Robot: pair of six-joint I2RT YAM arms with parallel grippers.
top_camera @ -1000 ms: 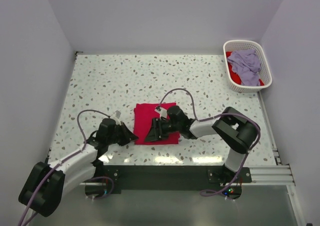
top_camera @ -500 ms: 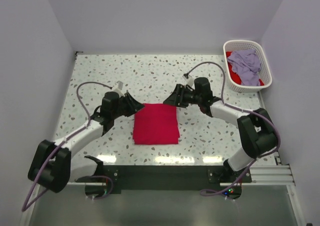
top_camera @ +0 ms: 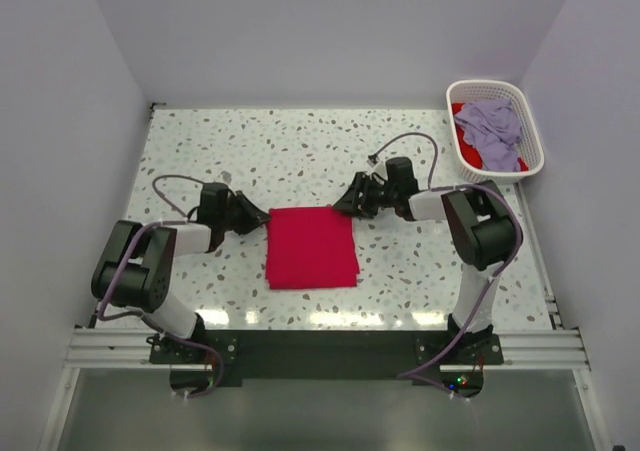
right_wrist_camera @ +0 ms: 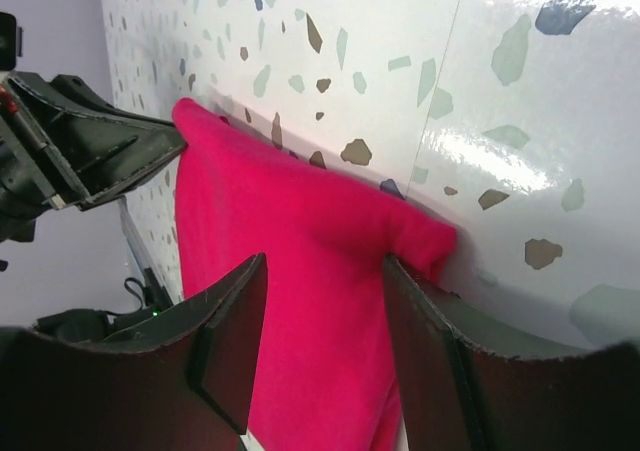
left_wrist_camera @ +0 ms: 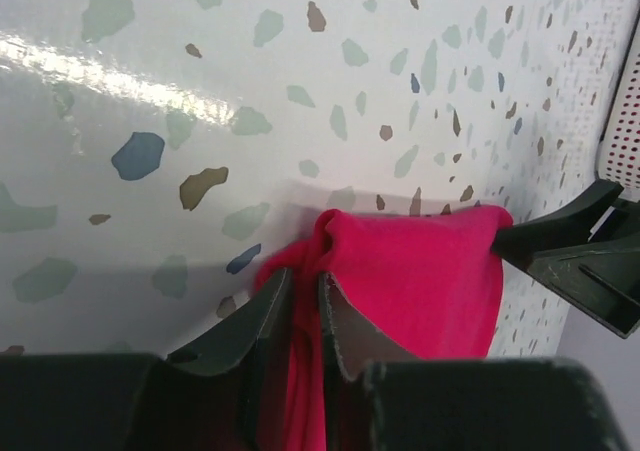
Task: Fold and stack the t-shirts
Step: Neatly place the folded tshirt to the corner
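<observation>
Quick read on this one: the folded red shirt (top_camera: 310, 246) lies flat in the middle of the surface (top_camera: 200, 151), and both arms are down at its far edge. The left tool (left_wrist_camera: 305, 281) is at the shirt's 11 o'clock corner, fingers nearly closed with a bunched bit of red cloth pinched between them. The right tool (right_wrist_camera: 322, 271) is at the 1 o'clock corner but spread wide, the corner sitting between its fingers with nothing gripped yet. The basket (top_camera: 462, 151) sits off at 2 o'clock with the lavender shirt (top_camera: 490, 126) and some more red cloth in it.

My guess is they're setting up a two-corner grab for another fold or a tidy-up tug. To do it well, I'd close the right tool low enough to catch every layer, not just the top one. Then move both corners together at the same height and pace, so the edge stays straight. The left pinch looks bunchy, so an uneven pull could skew the fold.
</observation>
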